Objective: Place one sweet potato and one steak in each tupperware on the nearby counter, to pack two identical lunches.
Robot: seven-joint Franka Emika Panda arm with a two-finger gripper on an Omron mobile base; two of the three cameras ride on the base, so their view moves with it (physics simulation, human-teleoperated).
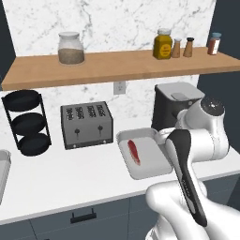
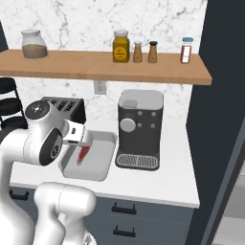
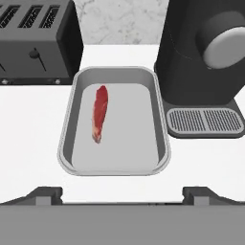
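Observation:
A light-grey tupperware (image 3: pixel 67 143) lies on the white counter (image 1: pixel 70 183) between the toaster and the coffee machine. One red steak (image 3: pixel 99 113) rests lengthwise in its left half, also seen as the steak (image 1: pixel 134 151) and the steak (image 2: pixel 82 155). My gripper (image 3: pixel 122 196) hovers above the container's near edge, open, its two fingertips (image 3: pixel 45 194) far apart with nothing between them. The rim of a second tupperware (image 1: pixel 2 171) pokes in at the far left. The sweet potato is out of view.
A grey toaster (image 1: pixel 87 124) stands left of the container and a dark coffee machine (image 1: pixel 176 105) right of it, both close. A black tiered rack (image 1: pixel 27 123) sits further left. A wooden shelf (image 1: pixel 117 65) with jars hangs overhead.

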